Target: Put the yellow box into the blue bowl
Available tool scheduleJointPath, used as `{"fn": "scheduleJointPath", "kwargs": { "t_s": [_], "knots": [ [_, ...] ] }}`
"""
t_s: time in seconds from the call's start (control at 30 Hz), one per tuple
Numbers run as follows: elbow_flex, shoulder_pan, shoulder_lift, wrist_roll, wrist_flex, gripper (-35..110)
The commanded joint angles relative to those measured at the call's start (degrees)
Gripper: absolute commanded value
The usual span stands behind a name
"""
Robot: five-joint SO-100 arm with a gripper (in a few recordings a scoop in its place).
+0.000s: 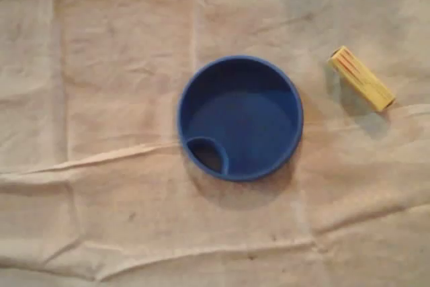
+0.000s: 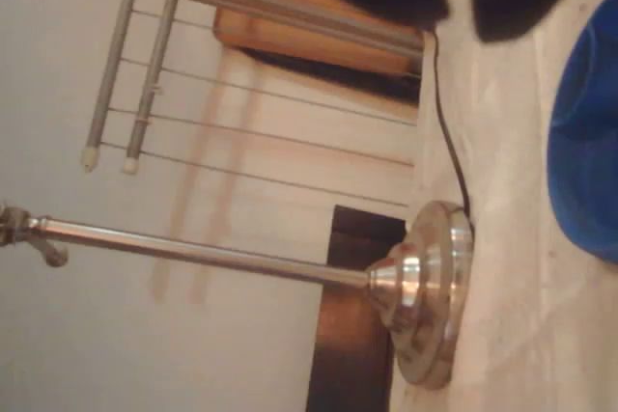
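One yellow box (image 1: 361,78) lies apart from blue bowl (image 1: 240,117); bowl (image 2: 584,142) sits below-right of dark gripper (image 2: 459,7) in wrist view, grip state unclear.

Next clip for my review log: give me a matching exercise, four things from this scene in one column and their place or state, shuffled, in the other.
1. blue bowl
2. yellow box
3. cloth
4. metal stand

A. creased, beige, lies under the bowl
B. empty, in the middle of the overhead view
C. shiny round base, in the wrist view
D. lies right of the bowl and apart from it, in the overhead view

Pairs: 1-B, 2-D, 3-A, 4-C
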Motion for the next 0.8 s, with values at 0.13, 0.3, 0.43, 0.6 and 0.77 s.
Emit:
{"fn": "scheduleJointPath", "kwargs": {
  "t_s": [0.13,0.3,0.43,0.6,0.77],
  "knots": [
    [-0.44,-0.53,1.41,-0.18,-1.14,0],
    [-0.44,-0.53,1.41,-0.18,-1.14,0],
    [-0.35,-0.53,1.32,-0.18,-1.23,0],
    [-0.35,-0.53,1.32,-0.09,-1.23,0],
    [-0.35,-0.53,0.53,-0.18,-1.32,0]
  ]
}}
